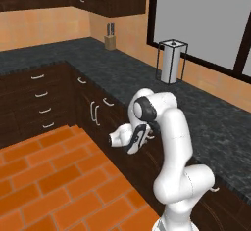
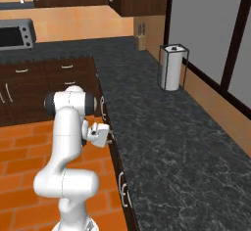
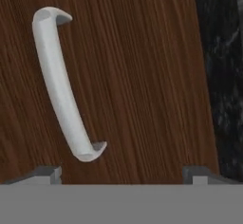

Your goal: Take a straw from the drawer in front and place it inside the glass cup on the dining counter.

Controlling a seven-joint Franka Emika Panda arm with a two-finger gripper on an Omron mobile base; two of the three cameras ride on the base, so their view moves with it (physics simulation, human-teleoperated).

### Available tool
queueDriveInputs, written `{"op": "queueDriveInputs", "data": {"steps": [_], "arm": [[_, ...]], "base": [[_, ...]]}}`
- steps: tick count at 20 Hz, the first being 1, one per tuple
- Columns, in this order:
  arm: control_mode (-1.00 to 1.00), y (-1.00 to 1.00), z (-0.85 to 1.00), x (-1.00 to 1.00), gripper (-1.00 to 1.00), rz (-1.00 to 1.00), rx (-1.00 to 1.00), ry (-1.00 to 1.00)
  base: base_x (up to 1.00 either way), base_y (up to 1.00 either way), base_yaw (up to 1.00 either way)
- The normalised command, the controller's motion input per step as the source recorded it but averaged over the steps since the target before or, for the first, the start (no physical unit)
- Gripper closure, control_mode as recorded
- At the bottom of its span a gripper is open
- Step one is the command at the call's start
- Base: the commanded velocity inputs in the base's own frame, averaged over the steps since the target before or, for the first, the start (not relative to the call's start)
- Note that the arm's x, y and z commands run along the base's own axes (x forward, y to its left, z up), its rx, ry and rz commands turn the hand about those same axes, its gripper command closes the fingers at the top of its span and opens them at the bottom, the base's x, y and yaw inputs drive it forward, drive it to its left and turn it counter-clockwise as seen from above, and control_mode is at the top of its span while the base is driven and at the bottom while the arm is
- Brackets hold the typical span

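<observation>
Dark cabinetry runs under a black speckled bench (image 1: 206,112) above an orange tiled floor (image 1: 44,181). The jaws stand wide apart and empty, facing the shut drawer (image 3: 137,76), its silver handle (image 3: 61,85) just ahead

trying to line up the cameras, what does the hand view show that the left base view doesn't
Hand view alone: a close look at the silver handle on the drawer, with the open gripper short of it and the handle left of centre between the fingertips. Left base view alone: the orange tile floor, knife block and paper towel holder. Both share dark wood cabinetry and the black speckled counter.
</observation>
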Motion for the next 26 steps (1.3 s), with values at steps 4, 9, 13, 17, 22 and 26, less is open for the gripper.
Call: {"op": "queueDriveInputs", "data": {"steps": [4, 9, 13, 17, 22, 26], "arm": [[-1.00, -0.31, -0.24, 0.44, -1.00, 0.00, 0.00, 0.00], [-1.00, -0.14, -0.29, 0.35, 1.00, 0.00, 0.00, 0.00], [-1.00, -0.06, -0.24, 0.30, 1.00, 0.00, 0.00, 0.00], [-1.00, -0.01, -0.22, 0.26, 1.00, 0.01, 0.00, 0.00], [-1.00, 0.39, -0.11, -0.01, 1.00, 0.04, 0.00, 0.00], [-1.00, 0.89, -0.01, -0.13, 1.00, 0.06, 0.03, 0.04]], "base": [[0.00, 0.00, 0.00], [0.00, 0.00, 0.00], [0.00, 0.00, 0.00], [0.00, 0.00, 0.00], [0.00, 0.00, 0.00], [0.00, 0.00, 0.00]]}}
